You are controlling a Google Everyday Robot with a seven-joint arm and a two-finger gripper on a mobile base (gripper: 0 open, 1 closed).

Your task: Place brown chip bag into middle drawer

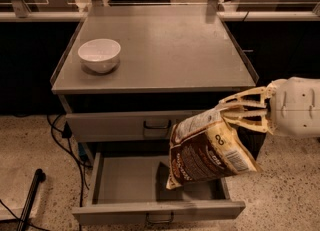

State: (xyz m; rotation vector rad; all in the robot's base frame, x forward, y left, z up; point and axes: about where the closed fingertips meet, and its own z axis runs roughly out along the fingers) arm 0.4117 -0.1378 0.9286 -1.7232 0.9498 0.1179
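Hanging from the cream two-finger gripper [227, 114], whose fingers [247, 95] pinch its upper corner, the dark brown crinkly chip bag [207, 152] hovers over the grey metal middle drawer [125, 182], toward its 3 o'clock end. It looks light, soft and slippery, best held by the crimped seam.

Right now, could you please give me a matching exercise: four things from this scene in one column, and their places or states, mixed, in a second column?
1. brown chip bag
2. white bowl
3. middle drawer
4. gripper

A. pulled open
B. on the cabinet top, at the left of the view
C. at the right of the view, shut on the bag's top
D. hanging above the open drawer

Pairs: 1-D, 2-B, 3-A, 4-C
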